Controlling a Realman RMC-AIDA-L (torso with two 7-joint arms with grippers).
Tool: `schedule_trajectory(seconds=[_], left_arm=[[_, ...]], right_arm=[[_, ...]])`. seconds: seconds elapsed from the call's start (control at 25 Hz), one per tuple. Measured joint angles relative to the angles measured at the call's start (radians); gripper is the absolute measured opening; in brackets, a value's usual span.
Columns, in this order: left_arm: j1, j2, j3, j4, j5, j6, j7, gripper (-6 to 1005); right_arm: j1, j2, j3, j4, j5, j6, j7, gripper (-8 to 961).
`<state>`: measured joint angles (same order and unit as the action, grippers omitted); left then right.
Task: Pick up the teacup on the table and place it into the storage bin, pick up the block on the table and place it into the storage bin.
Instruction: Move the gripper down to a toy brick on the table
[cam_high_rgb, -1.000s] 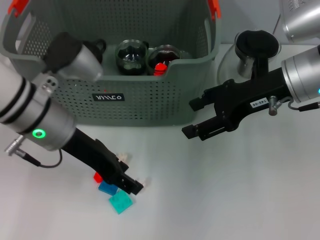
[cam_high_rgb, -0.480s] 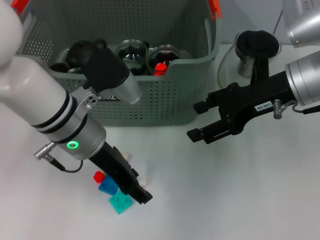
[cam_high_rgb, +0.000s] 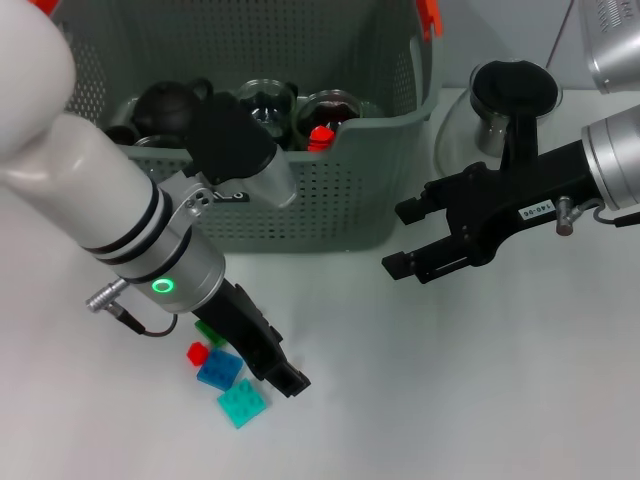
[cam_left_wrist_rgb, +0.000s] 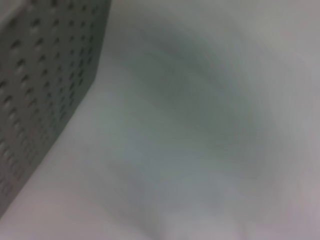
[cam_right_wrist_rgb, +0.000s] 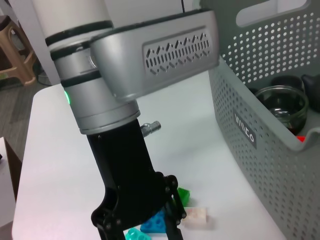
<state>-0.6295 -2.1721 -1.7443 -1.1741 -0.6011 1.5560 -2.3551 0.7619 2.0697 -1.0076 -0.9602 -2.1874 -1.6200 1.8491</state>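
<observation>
The grey-green storage bin (cam_high_rgb: 300, 200) stands at the back of the table. Two glass teacups (cam_high_rgb: 265, 108) sit inside it, beside a red piece (cam_high_rgb: 320, 133). No teacup shows on the table itself. A cluster of blocks lies on the table in front of the bin: green (cam_high_rgb: 209, 331), red (cam_high_rgb: 197, 352), blue (cam_high_rgb: 220, 369) and teal (cam_high_rgb: 243, 402). My left gripper (cam_high_rgb: 288, 380) is low over the table, just right of the blue and teal blocks. My right gripper (cam_high_rgb: 395, 240) hovers open and empty, right of the bin's front corner.
A glass teapot (cam_high_rgb: 510, 100) with a black lid stands right of the bin, behind my right arm. A dark teapot (cam_high_rgb: 165, 100) lies in the bin. In the right wrist view a pale block (cam_right_wrist_rgb: 196, 216) lies beside the green one (cam_right_wrist_rgb: 183, 195).
My left arm has swung over the bin's front, and its gripper slid slightly right and nearer along the blocks. The pale blocks are now hidden in the head view. My right gripper drifted slightly right.
</observation>
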Motion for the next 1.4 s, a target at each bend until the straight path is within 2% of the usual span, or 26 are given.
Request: schedule_trajectory(seconds=[0.32,0.92,1.4], left_arm=[[-0.027,0.001,0.053,0.049,0.012,-0.048,-0.014,680],[-0.042,0.0,0.073,0.078,0.026,-0.073,-0.014,677],[-0.041,0.0,0.083,0.08,0.026,-0.066,-0.019,674]], right_arm=[[0.0,-0.005,0.011,0.009,0.001,0.0,-0.015,837],[0.004,-0.008,0.039,0.037,0.0,0.002,-0.046,838],[0.0,-0.009,0.01,0.037,-0.014,-0.053,-0.074,837]])
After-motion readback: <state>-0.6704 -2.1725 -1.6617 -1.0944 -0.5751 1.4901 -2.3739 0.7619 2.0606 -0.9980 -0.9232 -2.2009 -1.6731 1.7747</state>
